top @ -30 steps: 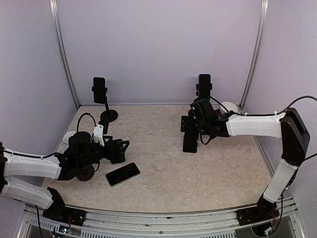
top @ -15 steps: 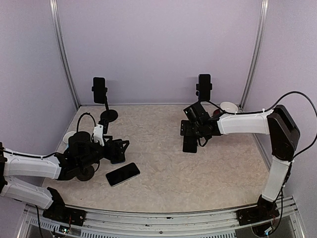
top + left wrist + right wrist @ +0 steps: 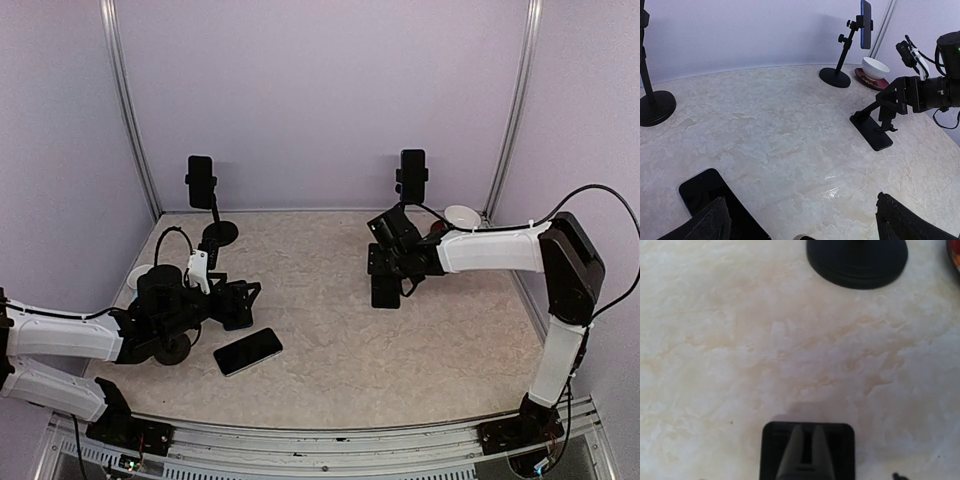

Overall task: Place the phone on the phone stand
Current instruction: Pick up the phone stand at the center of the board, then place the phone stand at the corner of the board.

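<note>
From this wrist I see the marbled beige tabletop (image 3: 715, 340), with the phone stand (image 3: 809, 450), a black squarish plate with a tapered rib up its middle, at the bottom edge, a round black base (image 3: 857, 260) cut off at the top, and a red-orange sliver (image 3: 955, 252) at the upper right corner.

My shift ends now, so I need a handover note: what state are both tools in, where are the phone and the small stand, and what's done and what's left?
Left tool: open, empty, low beside the phone.
Right tool: down at the small phone stand; whether it grips it can't be told.
Phone: flat on the table, near left.
Stand: on the table, mid right.
Done: nothing placed yet.
Left: grasp the phone and set it on the stand.
</note>
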You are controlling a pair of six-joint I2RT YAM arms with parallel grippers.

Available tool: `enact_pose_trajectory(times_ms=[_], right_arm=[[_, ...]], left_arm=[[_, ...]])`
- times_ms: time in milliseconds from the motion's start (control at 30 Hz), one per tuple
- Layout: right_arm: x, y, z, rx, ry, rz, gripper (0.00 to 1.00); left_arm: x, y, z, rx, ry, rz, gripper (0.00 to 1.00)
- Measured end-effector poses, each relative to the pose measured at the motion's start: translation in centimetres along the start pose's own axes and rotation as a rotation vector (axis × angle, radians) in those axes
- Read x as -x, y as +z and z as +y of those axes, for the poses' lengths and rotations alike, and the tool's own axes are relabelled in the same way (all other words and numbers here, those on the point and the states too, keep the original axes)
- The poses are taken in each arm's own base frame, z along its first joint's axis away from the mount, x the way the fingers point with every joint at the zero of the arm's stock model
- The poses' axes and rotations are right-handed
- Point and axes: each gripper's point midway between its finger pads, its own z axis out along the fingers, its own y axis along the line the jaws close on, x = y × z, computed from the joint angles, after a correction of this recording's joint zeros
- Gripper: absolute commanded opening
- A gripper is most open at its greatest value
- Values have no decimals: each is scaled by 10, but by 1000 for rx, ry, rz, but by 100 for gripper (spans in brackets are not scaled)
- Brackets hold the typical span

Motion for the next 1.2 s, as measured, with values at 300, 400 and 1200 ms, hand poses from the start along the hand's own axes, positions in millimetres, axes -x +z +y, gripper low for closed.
enact_pose_trajectory(times_ms=[300,400,1200], right_arm=[[0,-2,5,8,-40,-8,64],[0,-3,7,14,-54,-11,62],[85,40,87,88,-158,-185,59]], left_arm=[[-2,0,1,1,1,5,99],[-2,0,1,1,1,4,99],[-1,-1,0,-1,0,-2,99]])
